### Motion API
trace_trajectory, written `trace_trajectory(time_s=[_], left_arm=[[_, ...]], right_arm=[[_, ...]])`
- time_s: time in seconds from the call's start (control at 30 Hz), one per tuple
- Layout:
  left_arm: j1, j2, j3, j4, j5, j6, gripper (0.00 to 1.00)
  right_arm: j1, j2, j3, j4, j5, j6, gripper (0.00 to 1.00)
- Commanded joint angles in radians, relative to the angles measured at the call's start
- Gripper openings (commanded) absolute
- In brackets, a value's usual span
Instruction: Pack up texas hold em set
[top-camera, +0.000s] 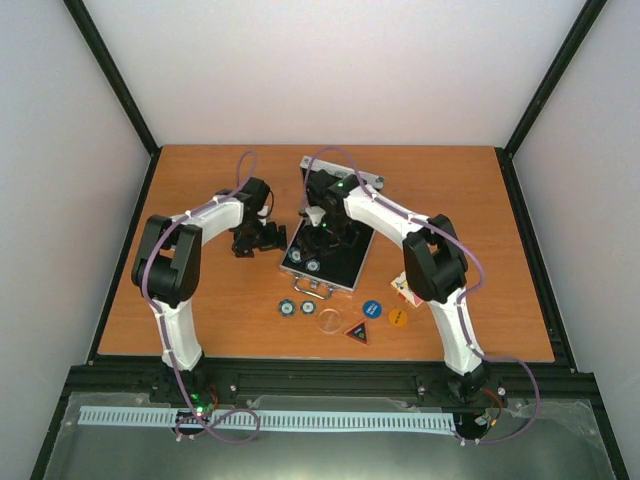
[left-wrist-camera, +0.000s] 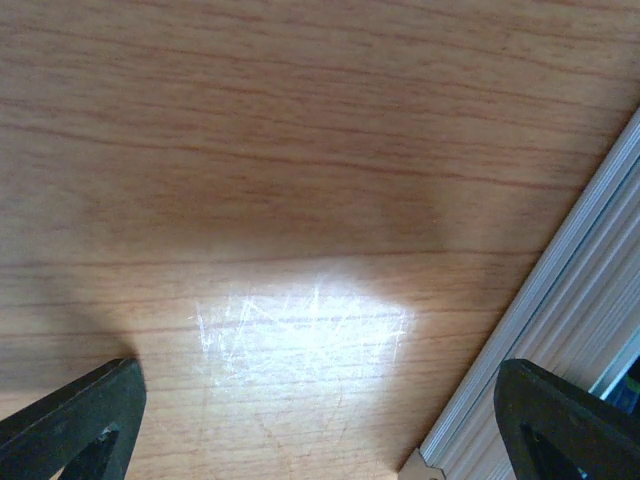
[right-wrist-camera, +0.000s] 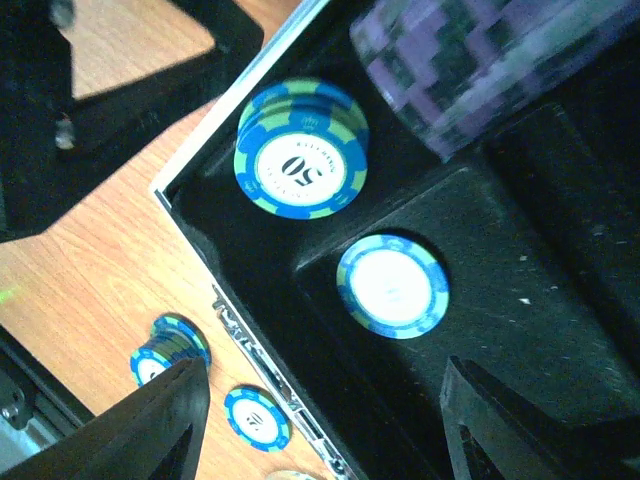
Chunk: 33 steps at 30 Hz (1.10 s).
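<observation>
I logged the case (top-camera: 325, 250), open to receive pieces; right gripper (right-wrist-camera: 322, 390) above its lining (right-wrist-camera: 540, 330), fingers part-spread and empty, probably poised for chip work; left gripper (left-wrist-camera: 318, 400) left of the case, fingers wide, idle; loose chips (top-camera: 286, 308) and buttons (top-camera: 372, 309) before the case, unpacked.

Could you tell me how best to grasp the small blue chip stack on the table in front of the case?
Probably from straight above, pinching opposite sides of its rim: the blue chip stack lies flat on the table, too low to approach sideways.
</observation>
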Motion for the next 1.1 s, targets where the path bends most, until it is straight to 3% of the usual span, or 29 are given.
trace_trajectory(time_s=[0.0, 0.47, 1.07], left_arm=[[0.007, 0.022, -0.05, 0.001, 0.009, 0.026, 0.99], [0.007, 0.034, -0.047, -0.001, 0.012, 0.033, 0.99], [0.007, 0.036, -0.029, -0.002, 0.023, 0.034, 0.99]], right_arm=[[0.02, 0.033, -0.004, -0.03, -0.067, -0.029, 0.65], [0.008, 0.056, -0.091, 0.048, -0.012, 0.018, 0.66], [-0.019, 0.153, -0.016, 0.049, 0.004, 0.042, 0.65]])
